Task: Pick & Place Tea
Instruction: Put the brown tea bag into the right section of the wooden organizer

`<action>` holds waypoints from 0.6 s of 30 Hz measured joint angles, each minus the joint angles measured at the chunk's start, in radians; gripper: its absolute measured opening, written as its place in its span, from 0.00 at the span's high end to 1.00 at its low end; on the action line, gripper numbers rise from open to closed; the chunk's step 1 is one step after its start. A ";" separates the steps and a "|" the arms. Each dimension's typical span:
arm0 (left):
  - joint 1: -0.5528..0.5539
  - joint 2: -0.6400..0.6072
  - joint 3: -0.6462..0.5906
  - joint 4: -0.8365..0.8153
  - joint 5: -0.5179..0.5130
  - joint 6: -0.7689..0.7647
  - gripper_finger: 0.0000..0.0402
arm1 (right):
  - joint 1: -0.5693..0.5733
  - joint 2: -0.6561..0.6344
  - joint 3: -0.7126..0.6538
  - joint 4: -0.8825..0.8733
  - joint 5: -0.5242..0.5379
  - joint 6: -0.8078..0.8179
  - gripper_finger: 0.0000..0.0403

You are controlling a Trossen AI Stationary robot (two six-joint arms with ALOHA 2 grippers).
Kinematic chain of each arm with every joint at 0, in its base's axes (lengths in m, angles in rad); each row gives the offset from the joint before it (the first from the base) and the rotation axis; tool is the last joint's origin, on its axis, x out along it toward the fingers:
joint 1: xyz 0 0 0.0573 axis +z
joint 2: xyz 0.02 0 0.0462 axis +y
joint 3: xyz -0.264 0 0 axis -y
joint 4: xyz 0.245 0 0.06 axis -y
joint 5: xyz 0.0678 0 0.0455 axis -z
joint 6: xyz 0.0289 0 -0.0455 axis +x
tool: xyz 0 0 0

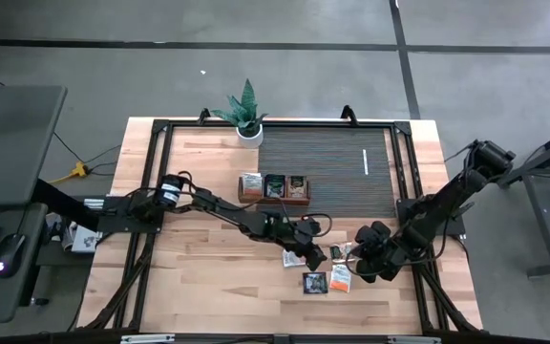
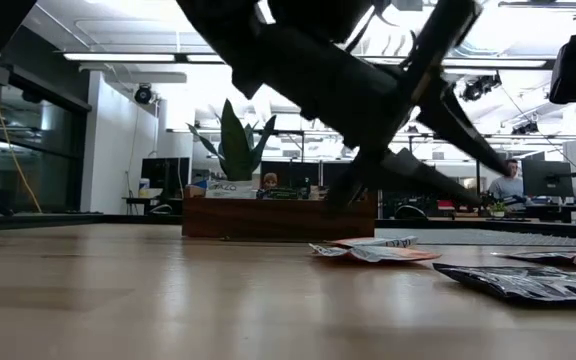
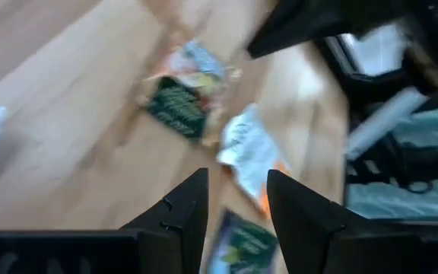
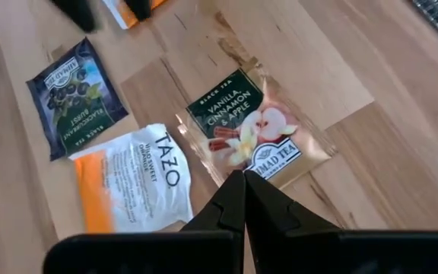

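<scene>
Several tea sachets lie flat on the wooden table, right of its middle. They include a vanilla-apple one, a white-and-orange one, a dark blackcurrant one and another orange one. My left gripper hangs open just above them, its fingers apart with only table and sachets showing beyond the gap. My right gripper is shut, pointing steeply down over the near edge of the vanilla-apple sachet and above the table. The brown wooden tray behind them holds more tea.
A potted plant stands at the far edge. A dark ribbed mat with a white strip covers the far right. The table's near left is bare wood. A black frame runs along the table's edges.
</scene>
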 joint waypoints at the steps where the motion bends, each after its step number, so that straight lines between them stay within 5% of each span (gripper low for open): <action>1: 0.000 0.002 0.000 -0.001 -0.010 -0.004 0.67 | 0.000 0.000 0.000 0.000 0.000 -0.001 1.00; 18: 0.000 0.000 0.001 0.011 -0.020 -0.010 0.67 | 0.001 0.089 0.000 0.083 -0.006 0.026 1.00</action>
